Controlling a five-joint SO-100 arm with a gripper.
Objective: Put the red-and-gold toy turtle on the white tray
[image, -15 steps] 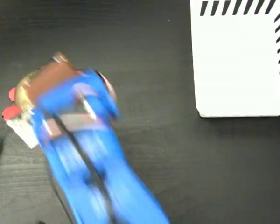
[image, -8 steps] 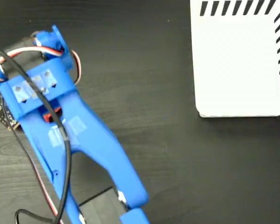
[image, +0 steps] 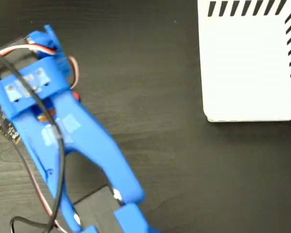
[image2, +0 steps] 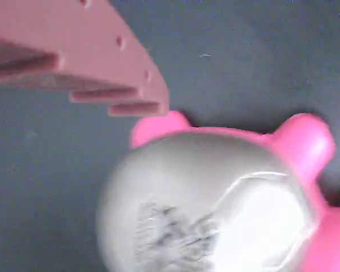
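The red-and-gold toy turtle fills the wrist view, its shiny domed shell with a dark mark uppermost and pink legs sticking out at the top. One pinkish finger of my gripper reaches in from the upper left and ends just above a turtle leg; no second finger shows. In the fixed view the blue gripper and arm cover the turtle at the left, leaving only a red speck. The white tray with black edge stripes lies at the top right, far from the gripper.
The dark wooden table lies bare between the arm and the tray. The arm's cables loop along its left side, and a dark base block sits at the bottom edge.
The arm has swung over the turtle and shifted slightly up and left. The turtle's gold shell and red legs showed a second ago; the arm now hides them in the fixed view.
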